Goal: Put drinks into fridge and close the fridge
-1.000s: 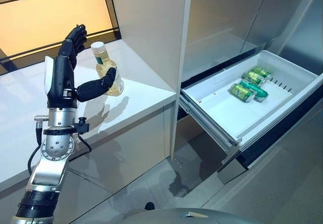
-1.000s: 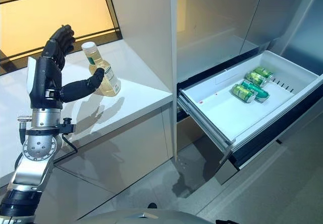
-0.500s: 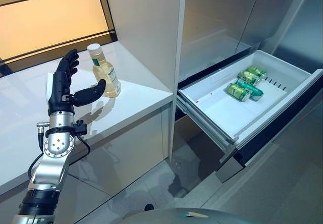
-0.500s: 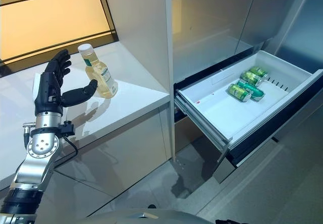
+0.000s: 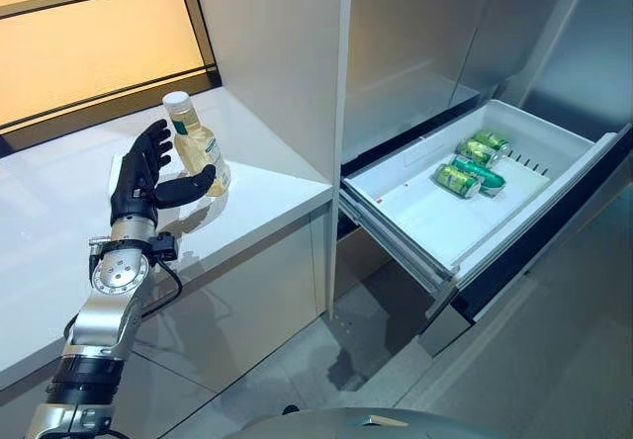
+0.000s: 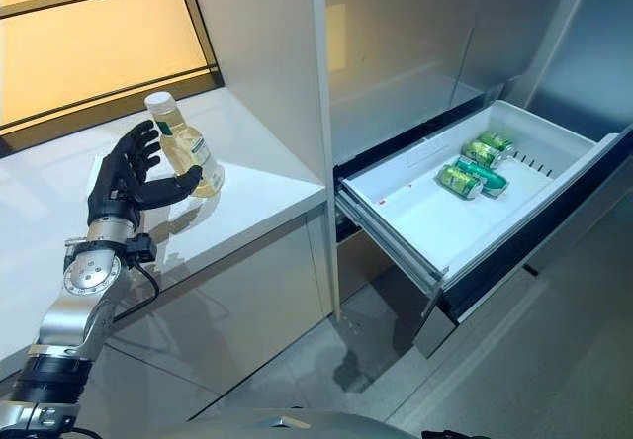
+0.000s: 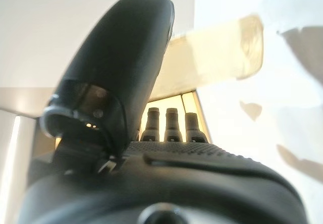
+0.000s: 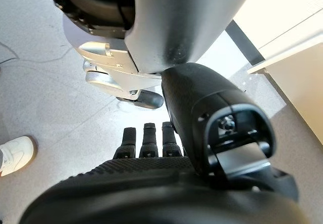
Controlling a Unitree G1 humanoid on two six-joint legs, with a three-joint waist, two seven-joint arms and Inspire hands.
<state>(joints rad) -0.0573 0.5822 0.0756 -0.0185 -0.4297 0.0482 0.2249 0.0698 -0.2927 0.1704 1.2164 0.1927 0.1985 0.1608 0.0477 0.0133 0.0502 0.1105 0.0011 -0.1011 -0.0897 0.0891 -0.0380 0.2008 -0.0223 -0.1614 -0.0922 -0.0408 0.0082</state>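
Note:
A clear bottle of yellow drink (image 5: 198,144) with a pale cap stands upright on the white counter (image 5: 267,177). My left hand (image 5: 138,174) is open right beside it, fingers spread by the bottle's left side and the thumb (image 5: 188,188) across its lower front. The bottle shows as a pale yellow shape (image 7: 222,47) past the thumb in the left wrist view. The white fridge drawer (image 5: 415,207) is pulled out at the right, with four green cans (image 5: 455,179) lying at its far end. My right hand (image 8: 151,178) hangs over the floor, fingers straight, holding nothing.
A tall white cabinet panel (image 5: 287,63) stands between the counter and the fridge. The open drawer juts over the grey floor (image 5: 326,360). A person's white shoe (image 8: 15,154) shows on the floor in the right wrist view.
My left hand has dropped from above the counter and moved in to the bottle, its thumb now across the bottle's lower front. The camera has shifted a little. The bottle and cans stay put.

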